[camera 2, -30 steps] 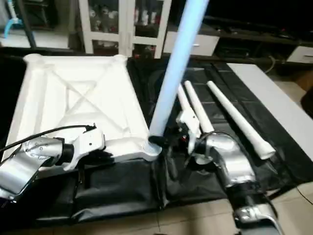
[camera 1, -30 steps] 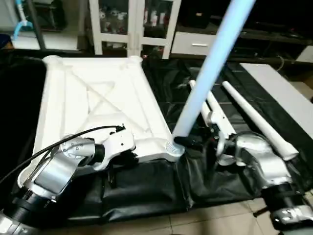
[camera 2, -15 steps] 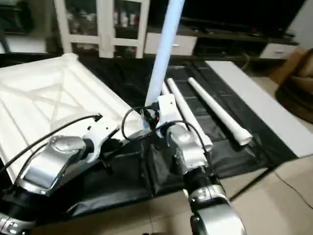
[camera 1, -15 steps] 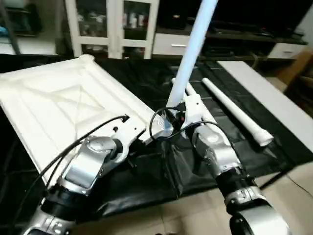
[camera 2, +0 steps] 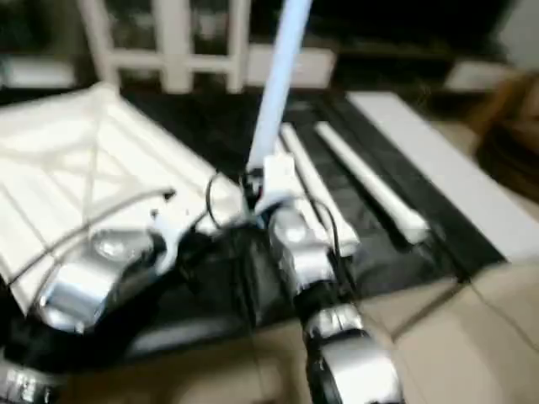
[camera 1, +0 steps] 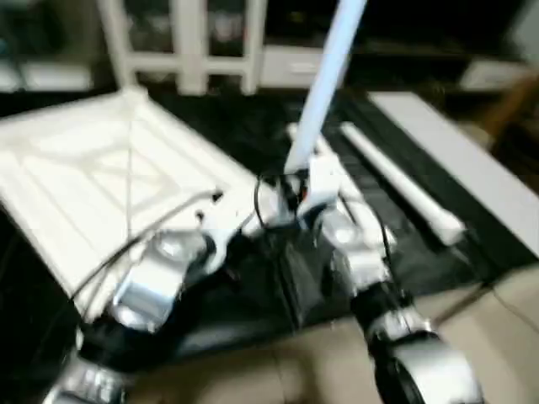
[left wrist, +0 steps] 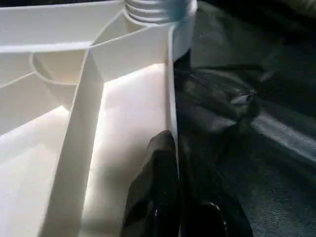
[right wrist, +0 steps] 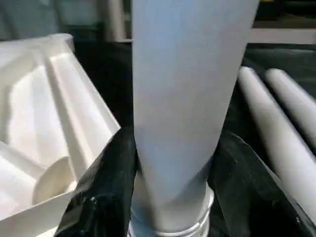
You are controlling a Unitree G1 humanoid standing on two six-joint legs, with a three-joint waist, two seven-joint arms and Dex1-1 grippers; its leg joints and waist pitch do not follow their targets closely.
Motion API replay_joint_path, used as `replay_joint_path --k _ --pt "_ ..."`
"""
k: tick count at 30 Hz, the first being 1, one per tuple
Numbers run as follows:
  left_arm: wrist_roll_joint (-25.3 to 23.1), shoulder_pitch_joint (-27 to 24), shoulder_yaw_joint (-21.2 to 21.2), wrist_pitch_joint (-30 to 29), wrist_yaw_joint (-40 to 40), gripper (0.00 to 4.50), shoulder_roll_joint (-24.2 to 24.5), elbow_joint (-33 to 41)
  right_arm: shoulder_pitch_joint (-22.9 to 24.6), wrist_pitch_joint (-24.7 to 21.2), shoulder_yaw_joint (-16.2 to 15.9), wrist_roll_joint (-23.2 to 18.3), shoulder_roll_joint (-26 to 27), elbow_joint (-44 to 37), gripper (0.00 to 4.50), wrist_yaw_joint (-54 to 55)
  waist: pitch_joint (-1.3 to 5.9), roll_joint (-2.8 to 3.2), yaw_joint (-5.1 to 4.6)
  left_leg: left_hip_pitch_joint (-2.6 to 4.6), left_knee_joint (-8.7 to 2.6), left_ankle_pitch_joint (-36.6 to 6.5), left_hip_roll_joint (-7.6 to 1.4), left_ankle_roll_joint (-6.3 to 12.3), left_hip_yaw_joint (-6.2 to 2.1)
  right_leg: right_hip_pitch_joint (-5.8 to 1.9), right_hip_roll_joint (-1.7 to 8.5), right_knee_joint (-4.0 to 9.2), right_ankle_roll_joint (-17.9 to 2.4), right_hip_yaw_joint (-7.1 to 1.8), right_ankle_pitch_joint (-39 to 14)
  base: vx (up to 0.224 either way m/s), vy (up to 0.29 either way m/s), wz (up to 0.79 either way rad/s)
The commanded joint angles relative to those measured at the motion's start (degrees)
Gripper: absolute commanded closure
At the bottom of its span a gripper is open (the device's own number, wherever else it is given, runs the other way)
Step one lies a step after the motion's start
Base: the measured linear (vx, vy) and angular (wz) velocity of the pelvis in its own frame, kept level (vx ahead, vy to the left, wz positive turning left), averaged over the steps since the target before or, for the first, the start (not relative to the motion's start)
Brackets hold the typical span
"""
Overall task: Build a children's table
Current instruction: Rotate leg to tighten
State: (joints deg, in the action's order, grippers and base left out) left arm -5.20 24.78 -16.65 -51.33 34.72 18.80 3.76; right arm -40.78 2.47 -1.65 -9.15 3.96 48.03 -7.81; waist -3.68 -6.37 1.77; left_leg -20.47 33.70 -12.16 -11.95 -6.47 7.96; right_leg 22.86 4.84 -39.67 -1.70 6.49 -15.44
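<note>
My left gripper [left wrist: 177, 217] is clenched on the near rim of the top [camera 1: 93, 181], one finger inside the rim wall and one outside it, steadying the slab. The top lies ribbed side up on the black sheet [camera 1: 396, 219] that covers the table, taking up that sheet's left half. It is white plastic, with crossing ribs and a round socket [left wrist: 158, 19] at its near right corner.

My right gripper [right wrist: 173, 197] grasps the upright leg [camera 1: 324, 80] low down, a black finger on either side just above the threaded end. That leg stands in the corner socket, its long axis rising steeply from the top and leaning a little away from me. So the leg sits straight between my right fingers, and the socket lies directly under them; my left gripper is the nearer one. I judge the coming move is to open my right gripper and release the leg.

Further right, spare legs [camera 1: 400, 181] lie flat on the sheet, pointing away from me.
</note>
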Motion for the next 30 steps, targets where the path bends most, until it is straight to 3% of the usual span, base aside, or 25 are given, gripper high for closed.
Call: replay_joint_path --k 1,2,3,4,5,6,8,10,13,14,18,22,23,26,28,30 --pt "1.0 -0.2 -1.3 -0.9 1.9 4.50 0.4 2.2 0.7 -1.8 1.8 0.0 -2.5 3.3 2.08 0.1 4.01 0.90 0.52 -2.41 -3.19 0.7 -1.18 -1.62 -0.05 -3.61 4.37 7.46 0.6 -4.69 -19.2 0.111 -0.024 -0.26" --pt "1.1 -0.2 -1.4 -0.8 2.0 4.50 0.5 2.2 0.8 -1.8 1.4 0.0 -2.8 2.6 1.92 -1.3 3.86 1.83 0.19 -0.80 -3.62 0.9 -1.57 -2.34 0.06 -2.43 2.92 6.25 -3.3 -4.29 -4.1 0.000 0.000 0.00" --pt "1.1 -0.3 -1.4 -0.8 2.1 4.50 0.6 2.2 0.9 -1.7 1.3 0.1 -2.8 2.4 1.89 -1.7 3.96 2.44 -0.20 -0.87 -3.55 -0.3 -1.53 -2.99 0.38 -2.92 2.36 5.54 -6.8 -4.28 4.5 0.000 0.000 0.00" --pt "1.2 -0.3 -1.4 -0.7 2.1 4.50 0.7 2.2 1.0 -1.5 1.1 0.2 -2.9 2.0 1.89 -2.4 4.20 2.66 -0.26 -0.69 -3.61 0.2 -1.72 -3.22 0.31 -3.29 2.28 5.37 -7.9 -4.26 7.7 0.052 0.010 -0.04" --pt "1.3 -0.4 -1.5 -0.6 2.2 4.50 0.9 2.3 1.2 -1.4 0.9 0.3 -3.0 1.6 1.82 -2.9 4.44 2.68 -0.02 0.11 -3.30 1.2 -1.68 -2.71 0.73 -3.15 2.07 5.41 -9.7 -4.44 13.6 0.053 0.036 0.01" --pt "1.4 -0.4 -1.6 -0.5 2.3 4.50 1.0 2.3 1.3 -1.3 0.8 0.3 -3.1 1.3 1.69 -3.4 4.37 2.15 -0.19 -0.11 -3.34 2.5 -1.50 -1.60 0.95 -3.48 1.80 5.18 -11.0 -4.52 17.4 0.053 0.036 0.01" --pt "1.7 -0.5 -1.6 -0.3 2.3 4.50 1.4 2.4 1.8 -1.0 0.6 0.3 -3.2 0.1 1.43 -4.5 4.22 1.88 -0.07 -0.43 -3.46 1.8 -1.24 -0.73 1.20 -3.90 1.86 5.34 -11.2 -4.80 16.5 0.000 0.000 0.00" --pt "1.8 -0.7 -1.6 -0.1 2.5 4.50 1.6 2.4 2.3 -0.9 0.1 0.4 -3.4 -1.2 1.36 -6.1 4.29 2.16 -0.14 -0.21 -3.55 0.6 -1.47 -0.49 1.25 -3.94 2.06 5.54 -11.2 -4.85 14.5 0.000 0.000 0.00" --pt "2.0 -0.8 -1.7 0.2 2.8 4.50 2.1 2.4 3.5 -0.9 -0.5 0.5 -3.8 -3.8 1.05 -7.6 4.14 2.00 -0.14 -0.09 -3.62 0.0 -1.57 -0.32 1.47 -3.88 2.14 5.82 -10.9 -5.02 13.1 0.000 0.000 0.00" --pt "2.0 -0.8 -1.7 0.2 2.8 4.50 2.2 2.4 4.1 -1.2 -0.7 0.5 -4.0 -5.0 1.01 -7.9 4.12 1.58 -0.25 -0.12 -3.59 -1.0 -1.49 -0.12 1.67 -3.85 2.15 5.99 -10.7 -5.23 11.4 0.000 0.000 0.00" --pt "2.2 -0.9 -2.0 1.4 3.5 4.50 3.1 2.1 6.6 -2.2 -2.0 0.9 -5.2 -10.4 0.71 -10.3 3.93 1.67 0.06 0.10 -3.60 -1.9 -1.54 -0.29 1.78 -3.66 2.19 6.30 -9.6 -5.40 8.6 0.000 0.000 0.00" --pt "2.5 -2.4 -3.5 9.0 8.7 4.50 7.6 1.0 11.2 -4.9 -3.2 -0.5 -9.4 -20.4 0.64 -16.5 3.85 1.60 0.22 0.02 -3.58 -2.1 -1.45 -0.01 1.75 -3.73 2.13 6.44 -8.6 -5.54 7.9 0.000 0.000 0.00" --pt "3.0 -3.1 -4.1 13.4 11.7 4.50 9.6 0.3 11.9 -6.7 -2.9 -1.1 -11.1 -21.8 0.64 -18.9 3.84 1.93 0.25 0.20 -3.62 -2.4 -1.47 -0.07 1.78 -3.52 2.02 6.44 -8.7 -5.53 7.7 0.000 0.000 0.00" --pt "3.7 -4.8 -5.0 21.2 16.6 4.50 12.7 -0.6 13.0 -6.9 -3.6 -2.1 -15.1 -23.0 0.64 -25.9 3.58 1.58 0.20 0.26 -3.78 -6.0 -1.52 0.27 1.89 -3.17 2.00 7.02 -8.9 -5.61 2.4 0.000 0.000 0.00" --pt "3.2 -5.2 -5.4 22.9 17.1 4.50 13.7 -1.0 13.5 -7.4 -4.1 -2.5 -17.0 -23.8 0.64 -29.2 3.37 1.64 0.48 0.89 -3.79 -8.7 -1.80 -0.02 2.17 -2.45 2.01 7.45 -9.0 -5.83 -1.8 0.000 0.000 0.00" --pt "3.3 -5.3 -5.2 22.9 17.1 4.50 14.1 -1.5 14.1 -7.7 -4.7 -2.8 -18.8 -25.1 0.64 -32.2 3.32 1.53 0.45 0.82 -3.82 -9.3 -1.78 -0.04 2.25 -2.43 1.93 7.48 -9.1 -5.94 -3.2 0.000 0.000 0.00"
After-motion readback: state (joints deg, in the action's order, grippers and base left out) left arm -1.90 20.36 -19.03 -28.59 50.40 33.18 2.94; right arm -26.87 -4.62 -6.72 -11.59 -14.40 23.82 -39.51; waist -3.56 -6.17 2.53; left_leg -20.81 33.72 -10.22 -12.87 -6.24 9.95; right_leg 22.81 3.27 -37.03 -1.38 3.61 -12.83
